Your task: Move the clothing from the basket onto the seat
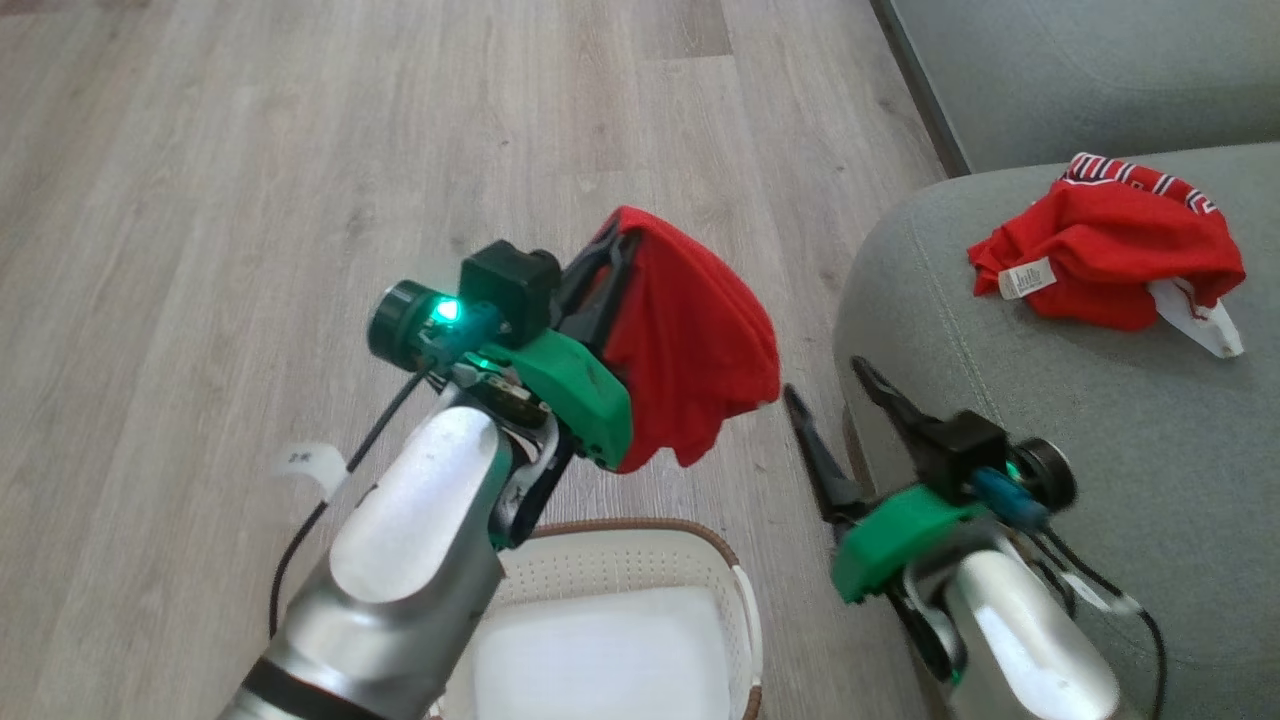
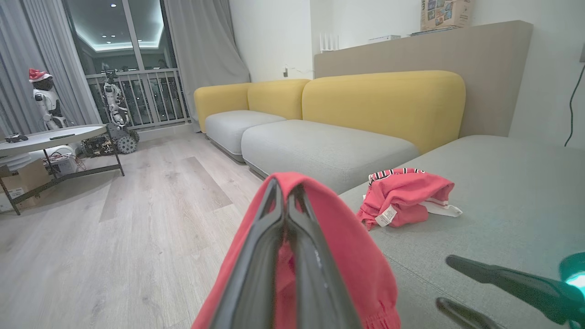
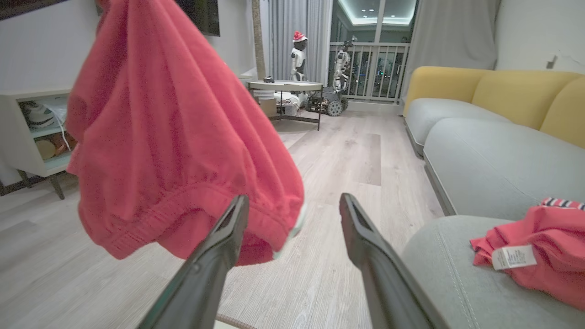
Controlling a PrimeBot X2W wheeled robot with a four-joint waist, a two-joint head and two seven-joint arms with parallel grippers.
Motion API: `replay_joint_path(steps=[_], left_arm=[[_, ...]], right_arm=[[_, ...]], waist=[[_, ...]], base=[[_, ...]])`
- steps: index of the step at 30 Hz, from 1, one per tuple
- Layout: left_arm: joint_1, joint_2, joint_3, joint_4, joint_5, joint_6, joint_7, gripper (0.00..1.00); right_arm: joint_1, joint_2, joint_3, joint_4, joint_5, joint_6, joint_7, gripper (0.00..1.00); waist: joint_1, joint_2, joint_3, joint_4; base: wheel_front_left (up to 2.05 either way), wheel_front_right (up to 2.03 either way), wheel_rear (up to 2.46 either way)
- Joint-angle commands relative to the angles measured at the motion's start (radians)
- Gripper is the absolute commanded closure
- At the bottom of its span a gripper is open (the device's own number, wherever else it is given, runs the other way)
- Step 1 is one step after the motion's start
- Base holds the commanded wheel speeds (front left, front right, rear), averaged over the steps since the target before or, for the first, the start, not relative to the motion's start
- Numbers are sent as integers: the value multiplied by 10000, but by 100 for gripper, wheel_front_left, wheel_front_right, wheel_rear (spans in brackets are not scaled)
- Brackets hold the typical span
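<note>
red fabric first: in the head view the held garment [image 1: 700, 340] hangs from the left gripper [image 1: 618, 236], which is closed tight on it, over the floor [image 1: 250, 200] just beside the seat [image 1: 1100, 450]. a second garment [image 1: 1110, 255] lies crumpled on the seat. the basket [image 1: 745, 610] stands near the seat's rounded edge. the right gripper [image 1: 824, 378] is spread wide with nothing in it, at that edge. in the left wrist view the pressed fingers pinch the cloth before the seat. in the right wrist view the open fingers point between the hanging cloth and the seat.
</note>
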Motion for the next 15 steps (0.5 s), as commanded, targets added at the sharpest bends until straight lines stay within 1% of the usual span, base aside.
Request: replay_joint_path(steps=[1,4,5,6,12,13,14,15], left_arm=[[-498,109,205,-402,-112,73,-85,100],[-467,98,-74,-442,-233,135,-121,100],[-467,98,-74,-442,-233,135,-121,100],[-467,96,-158,-451,-272,155,-132,100],[-413,90,-688,-679,-558,303,-208,100],[-382,90,-764,-724,-614,329,-222,100],[-347,90,-822,-756,-666,365,-236,100],[-308,89,-866,-771,-717,404,-248,100]], right_arm=[[-744,26,473,-128,-78,71,-15,0],[-1233,23,1051,310,-81,71,29,0],[-1233,23,1051,310,-81,71,29,0],[-1389,14,1265,486,-55,71,54,0],[-2141,-29,2211,1708,460,71,114,0],[-2233,-26,2313,1877,586,71,107,5],[-2321,-22,2425,2021,710,71,96,37],[-2394,-19,2515,2141,825,71,80,55]], waist=[[1,-1,-43,67],[1,-1,-85,175],[1,-1,-85,175],[1,-1,-99,213],[1,-1,-164,485],[1,-1,-173,533],[1,-1,-182,570],[1,-1,-190,606]], base=[[0,0,0],[0,0,0],[0,0,0],[0,0,0],[0,0,0],[0,0,0],[0,0,0],[0,0,0]])
